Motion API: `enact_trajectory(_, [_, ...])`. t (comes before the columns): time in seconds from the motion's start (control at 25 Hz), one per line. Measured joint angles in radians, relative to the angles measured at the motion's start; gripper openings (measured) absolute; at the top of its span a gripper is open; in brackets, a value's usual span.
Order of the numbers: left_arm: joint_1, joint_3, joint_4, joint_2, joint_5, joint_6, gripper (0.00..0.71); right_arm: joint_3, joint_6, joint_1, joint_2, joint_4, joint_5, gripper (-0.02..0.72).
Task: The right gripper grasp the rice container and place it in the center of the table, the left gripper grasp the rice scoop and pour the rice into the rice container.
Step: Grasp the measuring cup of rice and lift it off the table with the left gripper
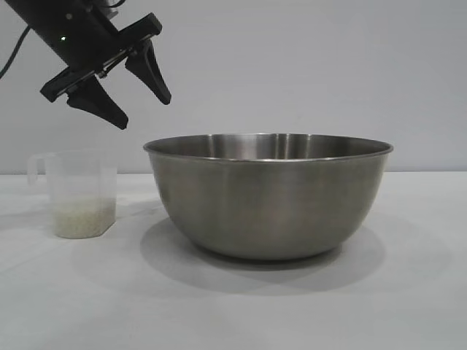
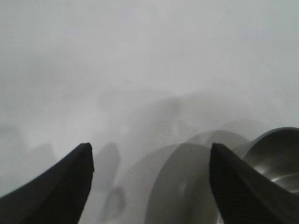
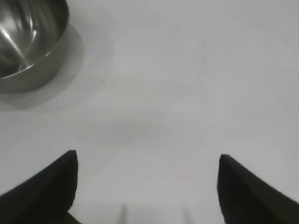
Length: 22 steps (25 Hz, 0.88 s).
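Observation:
The rice container [image 1: 270, 204], a large steel bowl, stands empty in the middle of the table [image 1: 408, 306]. To its left stands the rice scoop [image 1: 79, 182], a clear plastic cup with its loop handle turned away from the bowl. A low layer of rice [image 1: 84, 219] lies in its bottom. My left gripper [image 1: 146, 113] hangs open in the air above the scoop, tilted down toward the bowl and holding nothing. In the left wrist view the left gripper [image 2: 150, 147] has the bowl's rim [image 2: 275, 154] past one finger. My right gripper [image 3: 147, 155] stands open over bare table, away from the bowl [image 3: 23, 42].
A plain pale wall runs behind the table. White tabletop stretches in front of the bowl and to its right. The right arm is outside the exterior view.

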Motion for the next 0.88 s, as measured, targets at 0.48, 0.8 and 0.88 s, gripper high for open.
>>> enact_trajectory(0.48, [-0.002, -0.001, 0.093, -0.018, -0.012, 0.003, 0.447, 0.0, 0.0, 0.0, 0.0, 0.006, -0.002, 0.557])
enact_trajectory(0.8, [-0.002, -0.001, 0.357, -0.207, 0.037, -0.081, 0.447, 0.0, 0.0, 0.0, 0.0, 0.006, -0.002, 0.557])
enact_trajectory(0.88, [-0.002, -0.001, 0.445, -0.256, 0.082, -0.161, 0.447, 0.0, 0.0, 0.0, 0.0, 0.006, -0.002, 0.557])
